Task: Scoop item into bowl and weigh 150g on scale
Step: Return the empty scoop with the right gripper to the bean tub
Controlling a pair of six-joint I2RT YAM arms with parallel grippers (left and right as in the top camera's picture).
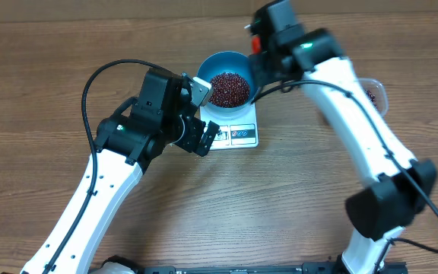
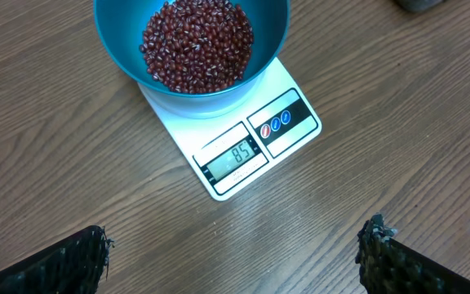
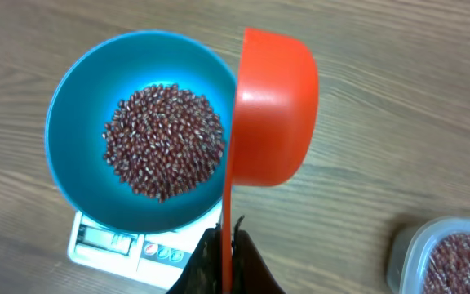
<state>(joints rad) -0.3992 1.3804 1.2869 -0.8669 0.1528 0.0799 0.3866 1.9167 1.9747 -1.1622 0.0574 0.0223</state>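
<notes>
Left pincer (image 2: 233,257): spread wide, nothing between the pads, hovering over bare table (image 2: 398,147) just short of the scale (image 2: 294,82). The scale display faces my left camera and reads 85. The blue bowl (image 2: 113,49) sits on the scale platform, with beans (image 2: 198,45) heaped in its bottom, below the rim.

Right pincer (image 3: 228,245): pressed together on the handle of the orange scoop (image 3: 274,106). The scoop is tipped on its side, back of the cup toward my right camera, at the bowl's rim. Can't tell if it touches, and the scoop's inside is hidden. Further off on my right, a clear tub (image 3: 410,249) holds more beans, well apart from the scale.
</notes>
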